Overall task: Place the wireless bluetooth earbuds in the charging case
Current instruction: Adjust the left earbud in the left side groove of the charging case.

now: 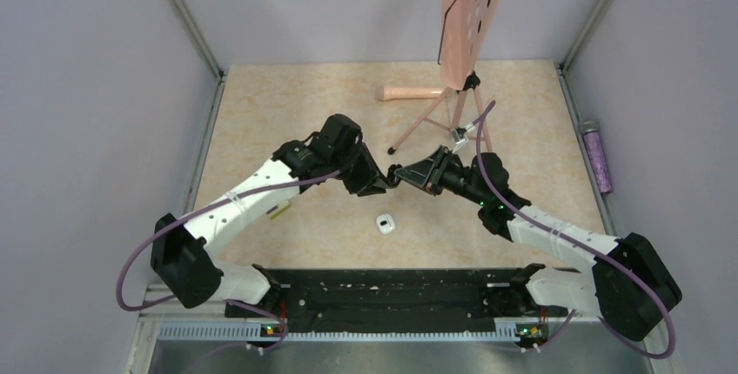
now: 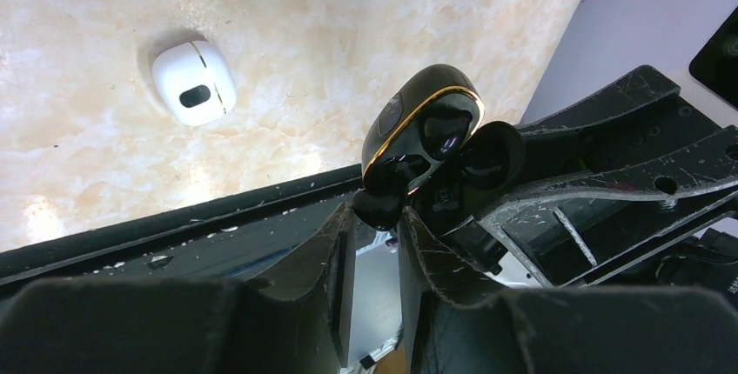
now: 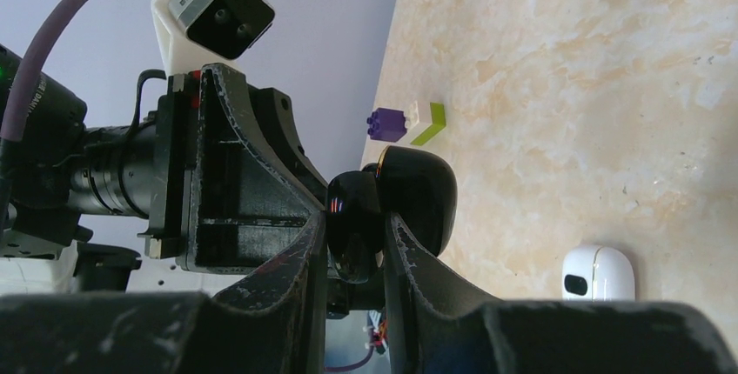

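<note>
Holding the open charging case (image 2: 418, 122) above the middle of the surface (image 1: 287, 104), the right claw (image 3: 355, 222) was closed on its lid. The left claw (image 2: 376, 215) pinched one earbud (image 2: 381, 202) at its opening, seemingly not seated yet.

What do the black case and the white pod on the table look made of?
Case: likely hard plastic, gloss black; sharp highlights on the shell.
Gold rim: looks metallic, plated or painted, can't tell.
White pod: likely smooth plastic, satin white; soft sheen, dark window.
</note>
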`<action>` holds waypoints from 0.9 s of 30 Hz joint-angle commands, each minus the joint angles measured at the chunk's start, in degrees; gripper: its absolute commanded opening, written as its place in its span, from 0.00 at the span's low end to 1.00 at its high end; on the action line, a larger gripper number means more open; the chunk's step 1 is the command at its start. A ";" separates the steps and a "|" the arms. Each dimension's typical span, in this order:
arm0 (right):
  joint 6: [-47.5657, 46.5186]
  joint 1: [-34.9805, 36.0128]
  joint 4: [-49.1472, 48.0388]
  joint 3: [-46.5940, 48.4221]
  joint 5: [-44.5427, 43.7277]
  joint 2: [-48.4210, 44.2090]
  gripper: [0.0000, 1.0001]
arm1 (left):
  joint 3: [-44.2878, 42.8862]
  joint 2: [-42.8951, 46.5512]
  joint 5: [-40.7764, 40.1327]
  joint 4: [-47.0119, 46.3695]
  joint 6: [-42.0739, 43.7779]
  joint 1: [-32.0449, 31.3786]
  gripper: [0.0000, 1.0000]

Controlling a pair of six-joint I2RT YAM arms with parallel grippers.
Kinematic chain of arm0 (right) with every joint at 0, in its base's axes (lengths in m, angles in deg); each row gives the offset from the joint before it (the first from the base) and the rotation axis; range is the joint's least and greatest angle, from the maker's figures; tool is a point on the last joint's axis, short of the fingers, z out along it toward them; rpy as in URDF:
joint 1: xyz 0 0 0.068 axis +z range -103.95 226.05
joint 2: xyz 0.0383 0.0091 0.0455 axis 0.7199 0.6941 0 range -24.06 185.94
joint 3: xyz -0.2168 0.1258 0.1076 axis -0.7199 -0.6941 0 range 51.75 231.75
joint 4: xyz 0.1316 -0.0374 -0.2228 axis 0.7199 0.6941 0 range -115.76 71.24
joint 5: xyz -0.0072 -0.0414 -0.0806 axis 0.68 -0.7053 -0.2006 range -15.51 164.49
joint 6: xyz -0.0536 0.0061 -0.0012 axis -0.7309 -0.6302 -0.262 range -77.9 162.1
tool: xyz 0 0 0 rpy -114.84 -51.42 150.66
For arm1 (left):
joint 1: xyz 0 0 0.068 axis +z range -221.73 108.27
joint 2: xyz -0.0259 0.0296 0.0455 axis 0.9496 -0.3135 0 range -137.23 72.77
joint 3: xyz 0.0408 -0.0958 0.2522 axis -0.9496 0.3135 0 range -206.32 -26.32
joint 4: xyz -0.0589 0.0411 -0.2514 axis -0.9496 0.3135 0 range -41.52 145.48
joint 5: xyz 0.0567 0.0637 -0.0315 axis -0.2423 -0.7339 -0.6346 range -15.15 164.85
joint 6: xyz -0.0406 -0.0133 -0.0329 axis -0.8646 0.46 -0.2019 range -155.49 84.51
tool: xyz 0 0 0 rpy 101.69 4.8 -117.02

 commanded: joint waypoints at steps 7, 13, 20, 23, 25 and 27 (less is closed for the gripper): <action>0.37 0.42 -3.20 3.11 9.06 0.10 0.00 | -4.58 0.00 -2.64 -1.76 5.79 1.25 0.26; 1.02 -0.09 -1.88 3.61 11.59 0.81 0.00 | -4.97 0.06 -2.57 -0.78 9.29 1.29 0.25; 2.50 -0.58 -2.49 4.07 15.37 3.21 0.00 | -5.48 0.29 -1.87 -0.32 13.33 1.36 0.22; 2.93 -0.85 -2.50 4.18 15.84 3.85 0.00 | -6.16 0.13 -1.30 0.29 15.08 1.36 0.21; 3.17 -0.97 -2.00 4.31 15.95 4.21 0.00 | -6.59 0.00 -1.11 0.87 15.99 1.36 0.20; 3.17 -1.04 -1.55 4.42 15.94 4.58 0.00 | -6.83 -0.13 -0.39 1.12 16.84 1.35 0.20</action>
